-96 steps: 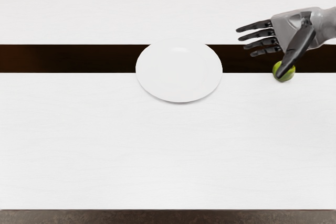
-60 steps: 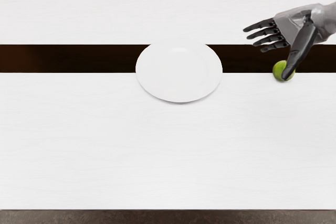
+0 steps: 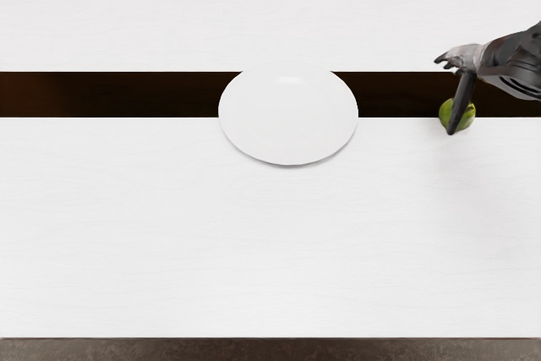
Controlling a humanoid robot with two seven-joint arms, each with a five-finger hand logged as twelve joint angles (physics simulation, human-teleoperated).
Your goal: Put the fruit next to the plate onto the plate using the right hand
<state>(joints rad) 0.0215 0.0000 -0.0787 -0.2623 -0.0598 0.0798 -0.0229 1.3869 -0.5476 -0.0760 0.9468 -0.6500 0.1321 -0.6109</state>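
The small round green fruit (image 3: pixel 456 113) sits on the white worktop (image 3: pixel 254 234), right at the edge of the dark gap that runs across it. It is at 3 o'clock from the round white plate (image 3: pixel 288 113) and well apart from it. Nothing lies on the plate.

The grey and black right hand (image 3: pixel 489 65) is just up from the fruit, at about 1 o'clock from it. Its arm comes in from the right edge. One thin dark part of the hand hangs down across the front of the fruit and hides a strip of it.

What has changed? A moment ago the hand was flat and reached out toward 9 o'clock, so we could see most of it. Now it has pulled back toward 3 o'clock and turned, and much less of it shows. The fruit has not moved at all. The plate has not moved either.

We cannot tell how far open the hand is now, or if it has hold of the fruit. We can only say the fruit is not lifted, because it is in the same spot.

So we think the job has hardly begun. The hand seems to be getting ready to grab. Then the fruit must go toward 9 o'clock, onto the plate.
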